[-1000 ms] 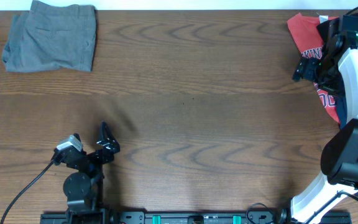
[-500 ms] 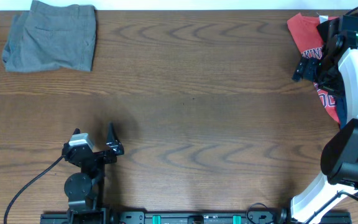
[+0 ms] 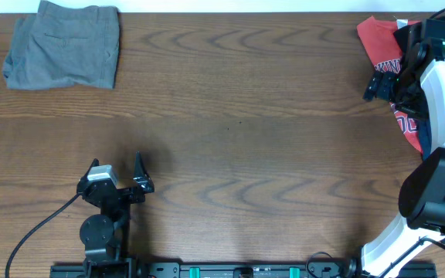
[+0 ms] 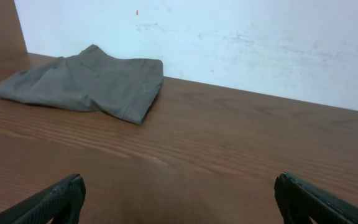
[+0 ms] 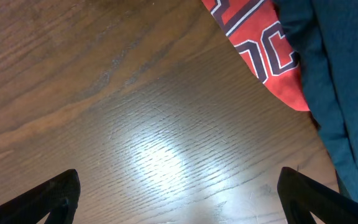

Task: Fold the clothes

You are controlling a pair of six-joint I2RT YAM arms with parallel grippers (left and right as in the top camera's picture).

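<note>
Left gripper (image 4: 179,190) spread | right gripper (image 5: 179,186) spread (both empty) | 1 grey shorts (image 3: 64,45) | 1 red T-shirt (image 3: 378,40) | 1 navy piece (image 5: 344,81)

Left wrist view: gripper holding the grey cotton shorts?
No, the grey cotton shorts lie on the wooden table well ahead of the open, empty left gripper.

Table middle: bare wood of the table (image 3: 238,116), free from side to side.
Far left corner: shorts (image 3: 64,46), flat and low.
Far right corner: T-shirt (image 3: 377,38) and navy piece (image 5: 347,93), with the right arm (image 3: 439,85) over them.
Left gripper (image 4: 179,190): bare wood ahead, up to the shorts.
</note>
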